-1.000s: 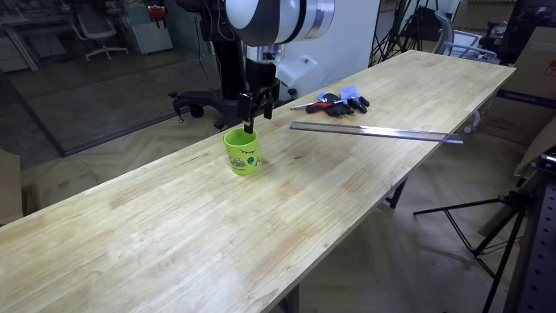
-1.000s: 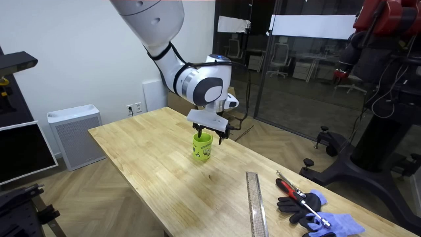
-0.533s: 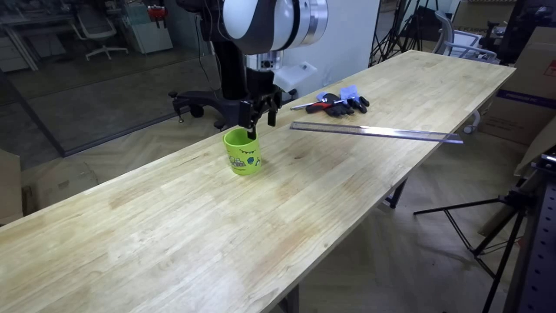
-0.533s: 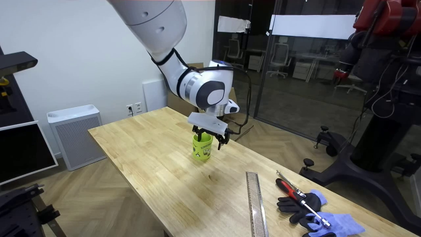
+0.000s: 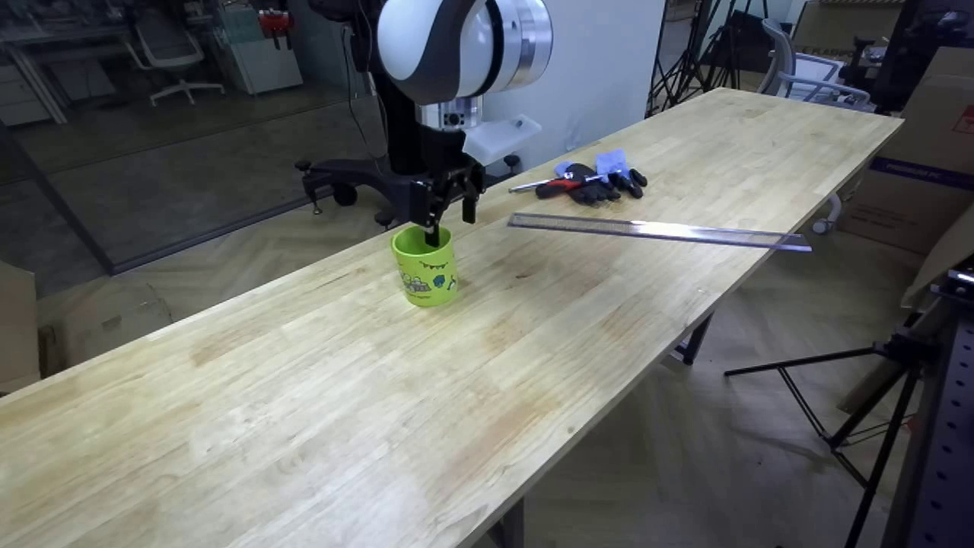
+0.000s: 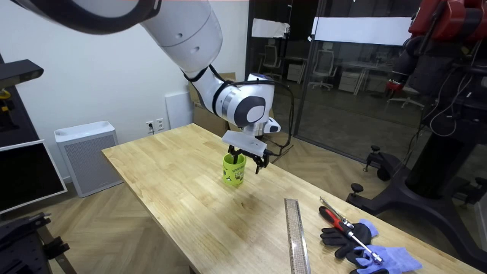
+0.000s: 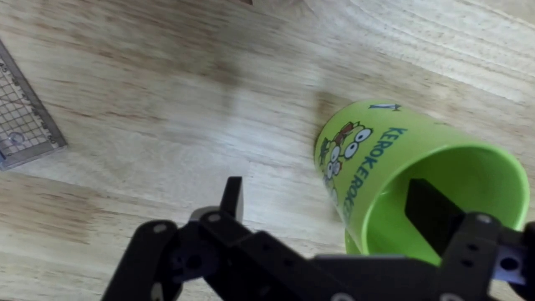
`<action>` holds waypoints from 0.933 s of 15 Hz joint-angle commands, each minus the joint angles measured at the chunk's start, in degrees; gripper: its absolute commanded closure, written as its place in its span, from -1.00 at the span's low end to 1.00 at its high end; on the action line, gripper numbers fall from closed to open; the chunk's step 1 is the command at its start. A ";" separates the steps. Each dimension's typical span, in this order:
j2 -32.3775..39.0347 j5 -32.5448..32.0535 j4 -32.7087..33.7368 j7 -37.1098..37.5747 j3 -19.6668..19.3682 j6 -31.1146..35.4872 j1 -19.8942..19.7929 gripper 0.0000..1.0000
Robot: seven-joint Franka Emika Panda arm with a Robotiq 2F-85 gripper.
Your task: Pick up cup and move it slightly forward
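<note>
The cup [image 5: 426,283] is bright lime green with printed cartoon figures and stands upright on the table. It also shows in an exterior view [image 6: 233,176] and at right in the wrist view [image 7: 376,140]. A green piece of it sticks out at the side, mostly hidden by the gripper. My gripper [image 5: 450,230] is above the cup, open, in both exterior views [image 6: 246,167]. In the wrist view the gripper [image 7: 326,182] has one finger inside the cup's mouth and the other outside, apart from the wall. The near wall lies between the fingers.
The wooden table [image 5: 365,411] has its edge close behind the cup. A clear ruler [image 5: 654,230] lies further along; its end shows in the wrist view [image 7: 25,121]. Dark gloves with blue cuffs [image 6: 392,258] and a red-handled tool [image 6: 336,220] lie past it.
The arm has come down and shifted sideways a little. The inner finger has sunk deeper into the cup's mouth. The cup has not moved and the fingers remain apart.
</note>
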 commanded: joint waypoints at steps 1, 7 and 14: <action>3.63 -0.06 7.00 1.91 -1.10 -3.79 1.14 -1.00; 6.01 -1.10 11.55 2.01 -1.87 -5.71 2.43 0.10; 5.28 -4.30 12.76 2.21 -3.89 -10.27 5.59 0.97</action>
